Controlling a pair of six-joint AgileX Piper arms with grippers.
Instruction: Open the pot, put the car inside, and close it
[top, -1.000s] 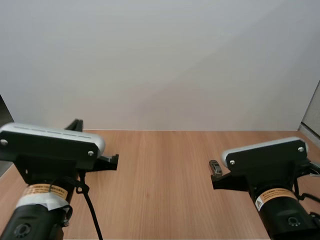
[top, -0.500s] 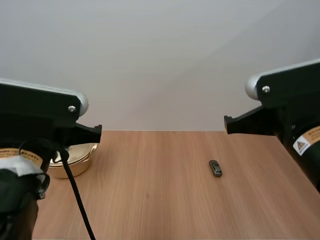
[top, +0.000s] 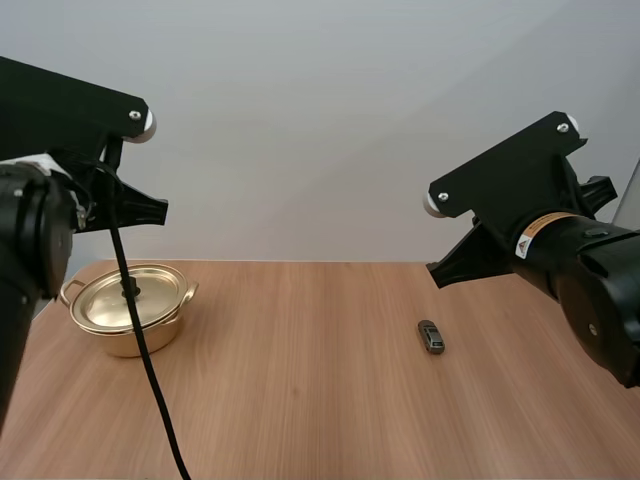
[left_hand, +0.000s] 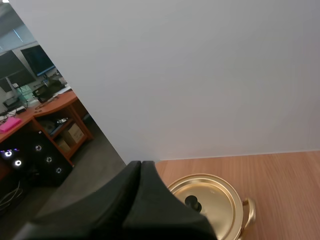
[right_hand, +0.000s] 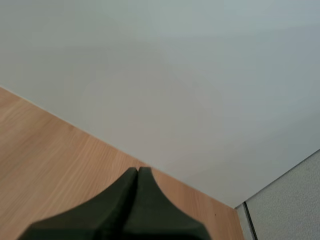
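Observation:
A gold pot (top: 130, 305) with its lid (top: 128, 296) on stands at the table's left; the lid has a small black knob (top: 130, 290). A small dark toy car (top: 431, 336) lies on the wood right of centre. My left gripper (left_hand: 140, 164) is shut on nothing, its fingers lying together as one dark wedge, raised above the table. My right gripper (right_hand: 137, 170) is also shut on nothing and hangs high over the bare wood. Both arms (top: 50, 190) (top: 560, 250) are lifted well above the table.
The wooden table (top: 300, 390) runs to a white wall behind. A grey panel (right_hand: 285, 200) stands at the table's far right edge.
Both arms have risen still higher above the table, which uncovered the pot at the left. The car and pot have not moved.

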